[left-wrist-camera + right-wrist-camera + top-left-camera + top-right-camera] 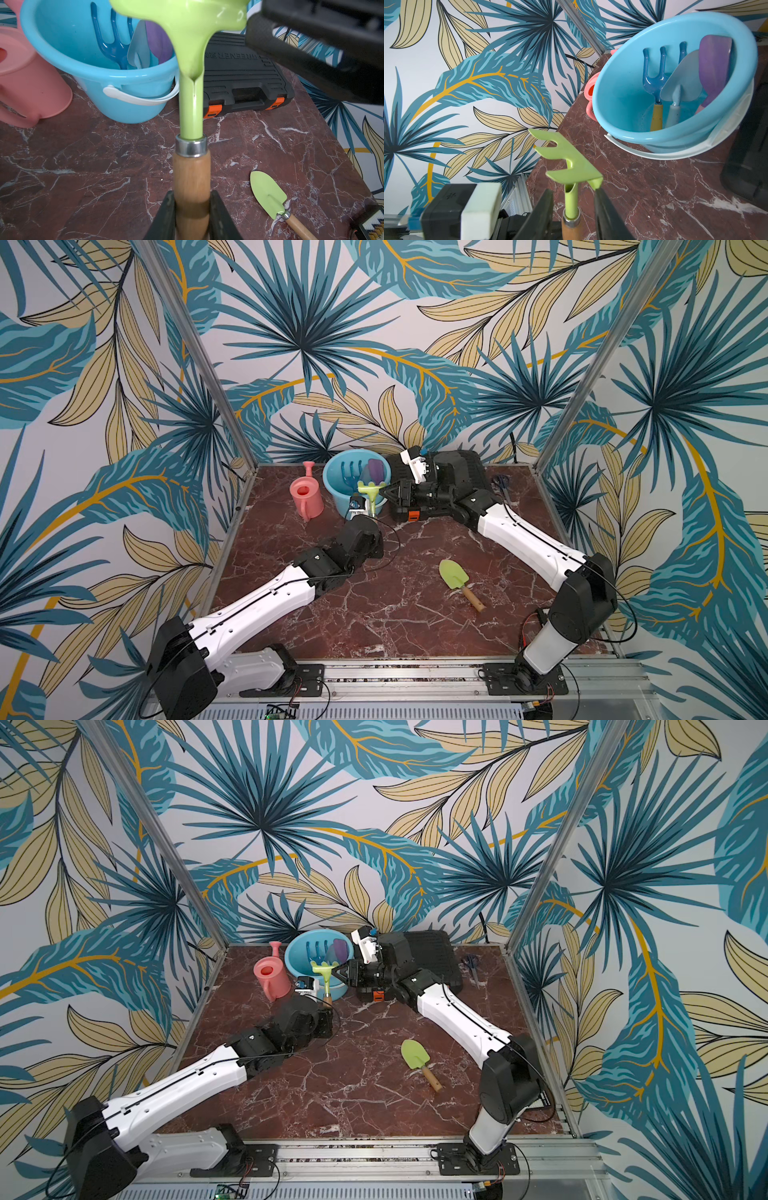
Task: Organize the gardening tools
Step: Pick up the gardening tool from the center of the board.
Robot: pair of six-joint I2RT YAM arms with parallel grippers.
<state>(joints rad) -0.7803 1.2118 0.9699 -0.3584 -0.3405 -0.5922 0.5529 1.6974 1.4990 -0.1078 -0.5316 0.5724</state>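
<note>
Green hoe (191, 99) stands upright just in front of the blue bucket (128, 112), its wooden handle clamped in the left gripper (192, 196). Right gripper (572, 193) is still just short of the green neck under the head, jaws apart, gripping nothing. We read this as a handover. To do it well, we centre the neck between the right fingers, close firmly, and only then loosen the left, else the hoe drops. Next we lift over the rim and lower it handle-down beside the blue fork-rake (654, 76). Lime trowel (455, 578) lies well apart on the marble table (353, 614).
</note>
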